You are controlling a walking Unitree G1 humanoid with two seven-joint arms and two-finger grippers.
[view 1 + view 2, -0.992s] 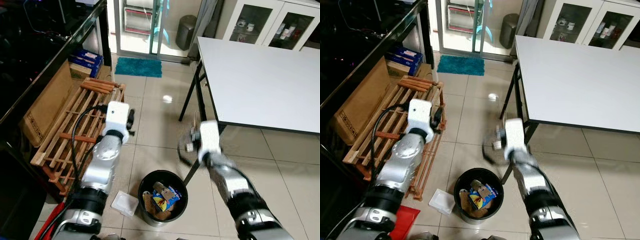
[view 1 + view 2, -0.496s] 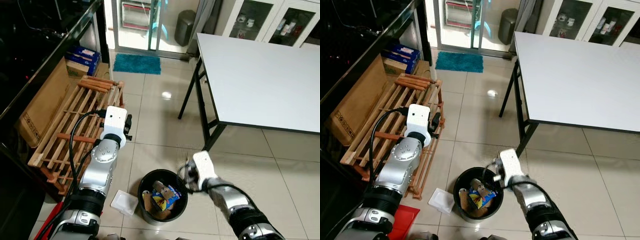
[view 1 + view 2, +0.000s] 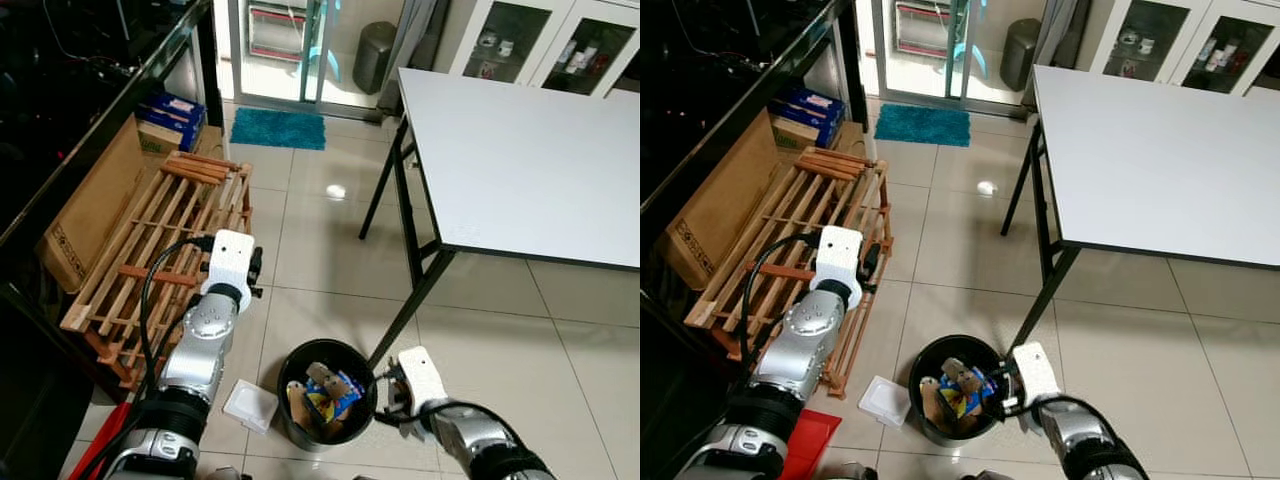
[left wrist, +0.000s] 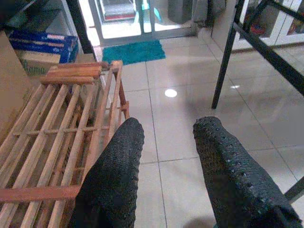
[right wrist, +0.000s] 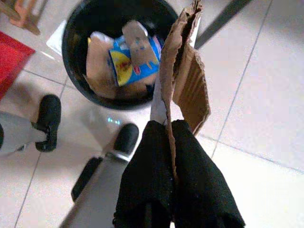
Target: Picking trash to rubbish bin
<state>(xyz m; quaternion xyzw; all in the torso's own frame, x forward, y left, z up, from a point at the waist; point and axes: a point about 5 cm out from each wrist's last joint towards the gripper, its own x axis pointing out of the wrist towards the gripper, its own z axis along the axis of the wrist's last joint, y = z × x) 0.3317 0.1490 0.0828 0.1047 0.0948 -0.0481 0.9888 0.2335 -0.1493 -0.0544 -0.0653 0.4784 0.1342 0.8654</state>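
Two pincers in play, one working. Right pincer (image 5: 172, 142) clamped on a torn strip of cardboard (image 5: 183, 71), held upright between the fingers and low beside the bin (image 3: 327, 393) rim, just off its right edge; the card's top leans toward the opening, not yet over it. Likely held by one end so the strip can drop clear once the fingers part. Bin stands on the tiled floor by the table (image 3: 520, 160) leg, already holding brown card scraps and a blue-and-yellow packet (image 5: 128, 64). Left pincer (image 4: 164, 156) raised at the left, fingers apart with nothing between them, pointing over the wooden rack (image 3: 160, 250) and floor; probably kept up and out of the way. A white lid (image 3: 249, 404) lies flat on the floor just left of the bin, untouched, a candidate for later pickup. Change from a second ago: right arm was up near the table edge, blurred in motion; half a second ago it had dropped to the bin's rim; now it sits lower and further to the right of the bin. Left arm hardly moved. Small overall shift in view suggests the head moved too.
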